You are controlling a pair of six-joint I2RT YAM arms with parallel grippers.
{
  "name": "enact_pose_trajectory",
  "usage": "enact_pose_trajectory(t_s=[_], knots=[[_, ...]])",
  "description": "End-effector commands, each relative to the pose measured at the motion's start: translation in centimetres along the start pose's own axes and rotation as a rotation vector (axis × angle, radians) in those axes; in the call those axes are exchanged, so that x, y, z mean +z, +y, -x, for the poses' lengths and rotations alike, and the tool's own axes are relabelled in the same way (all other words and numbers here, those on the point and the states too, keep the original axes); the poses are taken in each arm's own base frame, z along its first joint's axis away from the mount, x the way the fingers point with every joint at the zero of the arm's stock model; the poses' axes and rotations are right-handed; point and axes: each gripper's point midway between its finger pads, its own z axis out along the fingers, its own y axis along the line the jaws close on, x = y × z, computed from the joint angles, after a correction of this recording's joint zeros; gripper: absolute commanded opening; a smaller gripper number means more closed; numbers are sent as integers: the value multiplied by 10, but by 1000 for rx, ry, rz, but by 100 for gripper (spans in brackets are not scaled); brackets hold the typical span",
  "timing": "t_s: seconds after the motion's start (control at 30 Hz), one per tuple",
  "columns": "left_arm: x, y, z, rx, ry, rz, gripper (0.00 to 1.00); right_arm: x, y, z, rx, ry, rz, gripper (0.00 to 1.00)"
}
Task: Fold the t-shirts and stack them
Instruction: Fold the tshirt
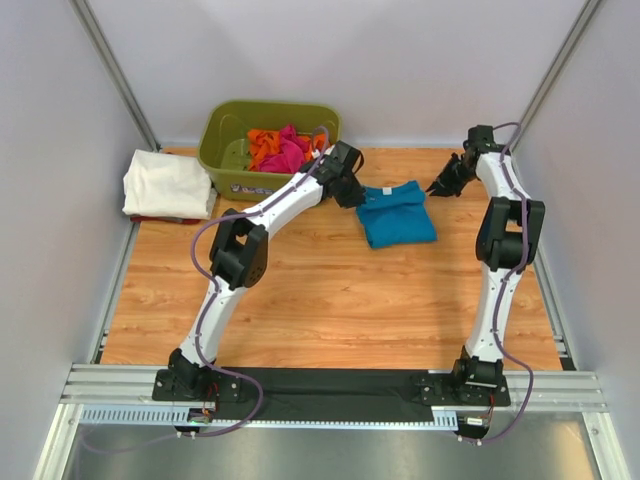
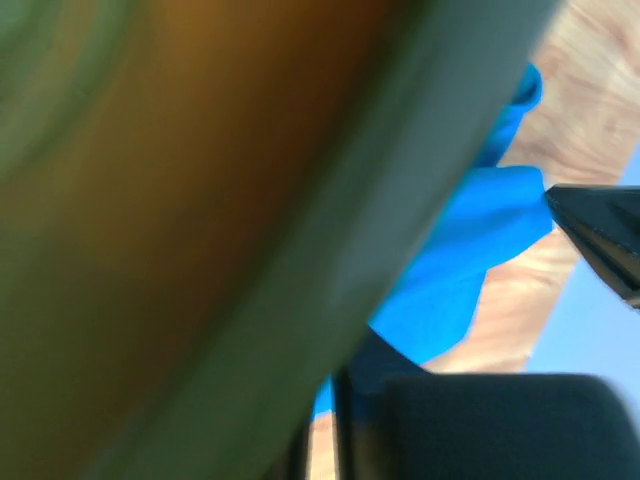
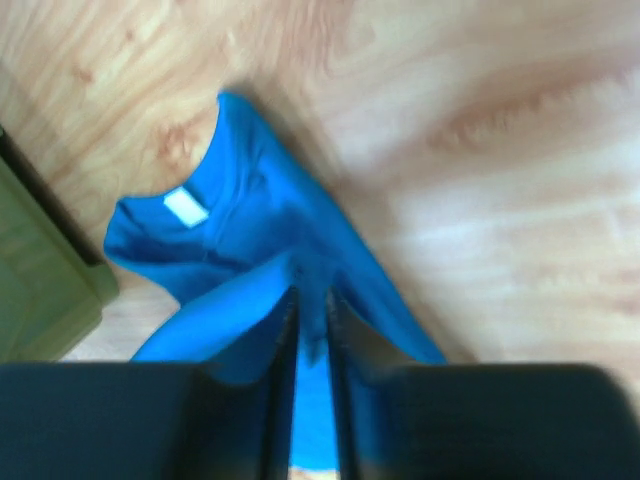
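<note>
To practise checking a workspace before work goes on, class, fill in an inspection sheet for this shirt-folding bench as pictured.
Surface: wooden table, no stains seen.
Job's things: blue shirt lying at back centre; white shirt folded at the left edge; orange shirt and pink shirt bundled in the tub.
Clutter: nothing seen.
Grippers: left hand at the blue shirt's left corner, right hand by its right sleeve; whether either grips is unclear.
Cables: purple cables run along both arms.
Surroundings: pale walls on three sides; metal rail at the near edge.
</note>
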Motion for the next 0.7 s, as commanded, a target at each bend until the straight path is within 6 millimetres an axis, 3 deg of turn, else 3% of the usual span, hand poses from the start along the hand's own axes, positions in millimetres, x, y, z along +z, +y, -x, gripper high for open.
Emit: enact_pose_trajectory(t_s=[0.0, 0.03, 0.07, 0.13, 0.27, 0.33, 0.37, 0.47, 0.5, 0.53, 0.57, 0.63, 0.67], knots=[[-4, 5, 42, -27, -133, 36, 22, 0, 23, 42, -77, -132, 70, 22], [-5, 2, 50, -31, -152, 19, 33, 0, 28, 44, -82, -136, 87, 38], [-7, -3, 55, -33, -165, 1, 47, -2, 35, 49, -83, -152, 109, 46], [-14, -22, 68, -16, -206, -71, 56, -9, 51, 57, -103, -177, 172, 60], [-46, -63, 86, 41, -263, -201, 66, -45, 82, 70, -155, -241, 253, 68], [-56, -76, 83, 90, -274, -244, 68, -59, 88, 70, -172, -258, 269, 69], [-69, -85, 83, 106, -282, -271, 68, -77, 95, 69, -186, -282, 283, 70], [-86, -101, 66, 195, -274, -329, 70, -97, 100, 55, -196, -299, 313, 72], [-90, -106, 52, 250, -264, -334, 73, -84, 88, 38, -178, -253, 292, 72], [-102, -112, 47, 277, -272, -345, 73, -99, 93, 32, -193, -270, 308, 72], [-100, -108, 28, 309, -248, -329, 73, -101, 97, 26, -206, -282, 315, 73], [-112, -109, 17, 344, -253, -334, 73, -97, 87, 4, -206, -259, 296, 73], [-104, -98, 2, 357, -222, -308, 73, -94, 85, -1, -208, -260, 286, 73]])
